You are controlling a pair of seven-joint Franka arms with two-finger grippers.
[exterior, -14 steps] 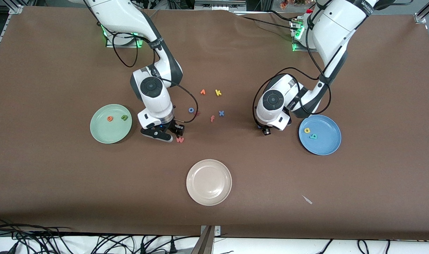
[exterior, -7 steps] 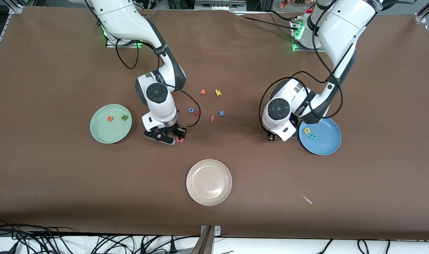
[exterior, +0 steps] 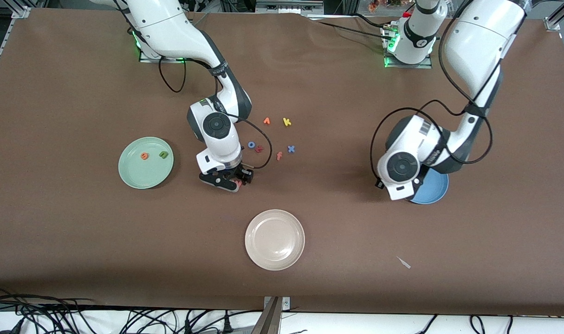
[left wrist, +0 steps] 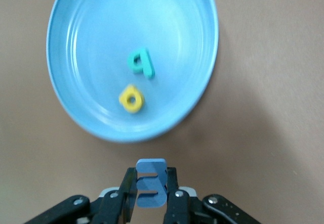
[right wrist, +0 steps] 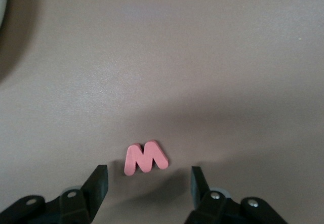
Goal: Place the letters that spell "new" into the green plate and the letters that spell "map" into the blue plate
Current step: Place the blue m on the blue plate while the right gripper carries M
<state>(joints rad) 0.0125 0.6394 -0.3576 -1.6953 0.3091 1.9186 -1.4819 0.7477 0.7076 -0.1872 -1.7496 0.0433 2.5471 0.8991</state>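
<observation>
I'm seeing the green plate (exterior: 145, 163) holding the orange e (exterior: 144, 156) and green n (exterior: 163, 154), and beside it my right gripper (right wrist: 149, 181) is hanging spread wide around the salmon w (right wrist: 146, 158) lying on the table. Toward the left arm's end, my left gripper (left wrist: 151, 188) is pinching the blue m (left wrist: 151, 182) just beside the blue plate (left wrist: 91, 27), which is holding the teal p (left wrist: 141, 62) and yellow a (left wrist: 131, 98).

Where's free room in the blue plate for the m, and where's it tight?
Left gripper, shut on the blue m, is over the table beside the blue plate. The teal p and yellow a sit mid-plate, close together but apart; bare floor rings them out to the rim.
</observation>
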